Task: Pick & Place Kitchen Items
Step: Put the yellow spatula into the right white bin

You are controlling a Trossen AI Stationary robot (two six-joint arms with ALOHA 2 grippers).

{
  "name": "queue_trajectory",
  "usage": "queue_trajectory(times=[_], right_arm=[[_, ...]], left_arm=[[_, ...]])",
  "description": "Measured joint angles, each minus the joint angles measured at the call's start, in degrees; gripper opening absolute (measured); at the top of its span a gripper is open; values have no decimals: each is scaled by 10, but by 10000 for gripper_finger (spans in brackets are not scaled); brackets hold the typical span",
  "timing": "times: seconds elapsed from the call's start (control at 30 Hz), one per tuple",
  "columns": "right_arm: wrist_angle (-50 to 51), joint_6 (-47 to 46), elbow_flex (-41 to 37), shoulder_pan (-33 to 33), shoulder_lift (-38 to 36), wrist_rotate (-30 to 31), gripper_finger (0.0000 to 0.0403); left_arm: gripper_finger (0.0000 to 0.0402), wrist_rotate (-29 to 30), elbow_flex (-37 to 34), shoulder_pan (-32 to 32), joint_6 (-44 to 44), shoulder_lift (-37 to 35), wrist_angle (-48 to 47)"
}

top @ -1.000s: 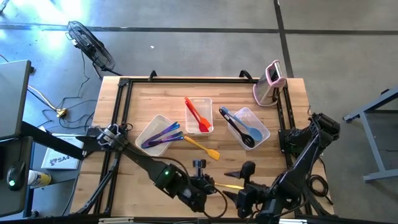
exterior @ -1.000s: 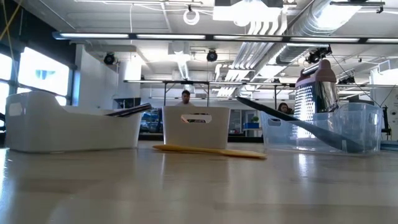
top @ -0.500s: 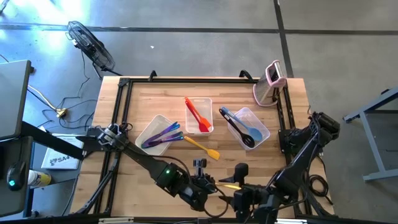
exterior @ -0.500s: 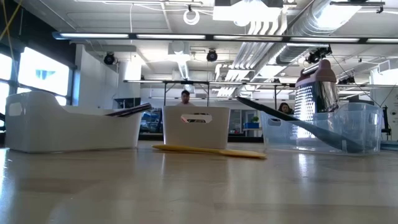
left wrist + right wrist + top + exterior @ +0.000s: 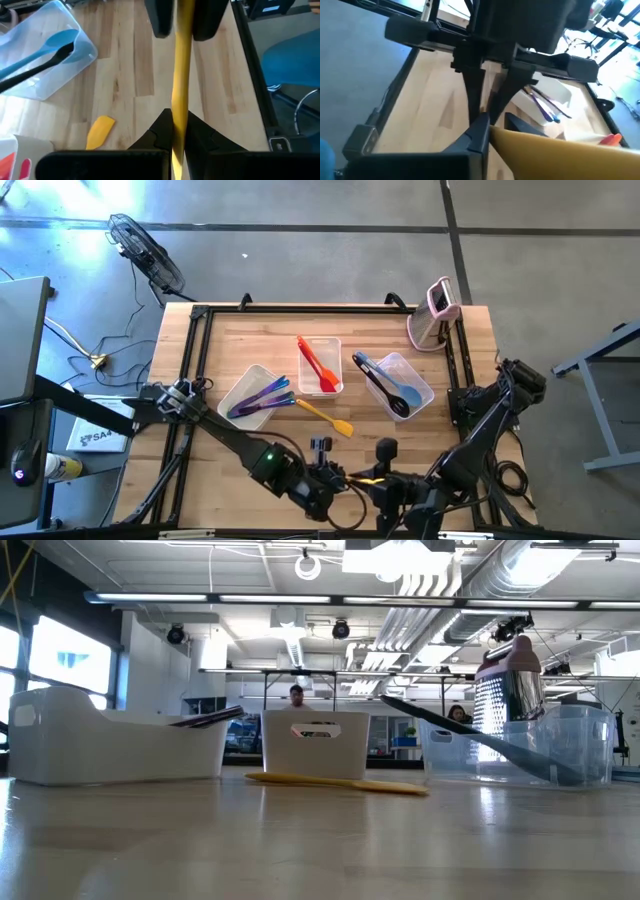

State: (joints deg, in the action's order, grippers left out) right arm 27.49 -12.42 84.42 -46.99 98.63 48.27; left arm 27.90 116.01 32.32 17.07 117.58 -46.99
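right pincer [image 5: 385,480] shifted leftward; both pincers, left [image 5: 335,478], pinching yellow utensil [image 5: 181,75], ends hidden.

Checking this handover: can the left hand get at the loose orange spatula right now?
Probably not yet: the left hand is shut on the yellow utensil, which the right hand also grips. The orange spatula lies uncovered on the table, so only that load hinders.

Three tubs: white left [image 5: 247,396], white middle [image 5: 321,364], clear right [image 5: 402,383]. Utensils: two purple [image 5: 262,394] in the left tub, one red [image 5: 318,364] and one orange-red in the middle, one blue [image 5: 394,388] and one black [image 5: 383,392] in the right. One yellow spatula [image 5: 325,418] lies on the table [image 5: 470,340], another yellow utensil [image 5: 181,65] sits between two grippers, and one pink gadget [image 5: 436,313] stands.
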Motion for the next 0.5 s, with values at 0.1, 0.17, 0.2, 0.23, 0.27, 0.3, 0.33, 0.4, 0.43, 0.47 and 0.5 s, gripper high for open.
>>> queue_trajectory(times=[0.1, 0.17, 0.2, 0.23, 0.27, 0.3, 0.33, 0.4, 0.43, 0.47, 0.5], right_arm=[[1, 10, 0, -2, 0, 11, 41], [1, 10, 0, -2, 0, 11, 41], [2, 11, 0, -2, 0, 12, 41], [3, 12, 0, -2, 0, 12, 41], [2, 13, 0, -2, 0, 13, 41], [3, 13, 0, -2, 1, 12, 41], [6, 13, 0, -2, 1, 8, 41], [9, 14, -2, -1, 4, 6, 41], [12, 12, -2, -1, 4, 2, 41], [14, 10, -2, 0, 4, -1, 41], [15, 7, -2, -1, 4, -3, 41]], left_arm=[[15, -1, 0, 0, -5, 0, 2], [15, 3, 0, 0, -6, 0, 1], [16, 9, 0, 0, -8, 0, 1], [20, 13, 0, 0, -10, 0, 1], [29, 16, 0, 0, -12, 0, -1], [40, 16, 0, 0, -12, 0, -2], [54, 16, 0, 0, -12, 0, 5], [81, 18, 2, -2, -11, -1, 5], [93, 20, 2, -2, -10, -1, 5], [106, 25, 2, -2, -9, -1, 6], [118, 31, 2, -2, -3, -1, 7]])
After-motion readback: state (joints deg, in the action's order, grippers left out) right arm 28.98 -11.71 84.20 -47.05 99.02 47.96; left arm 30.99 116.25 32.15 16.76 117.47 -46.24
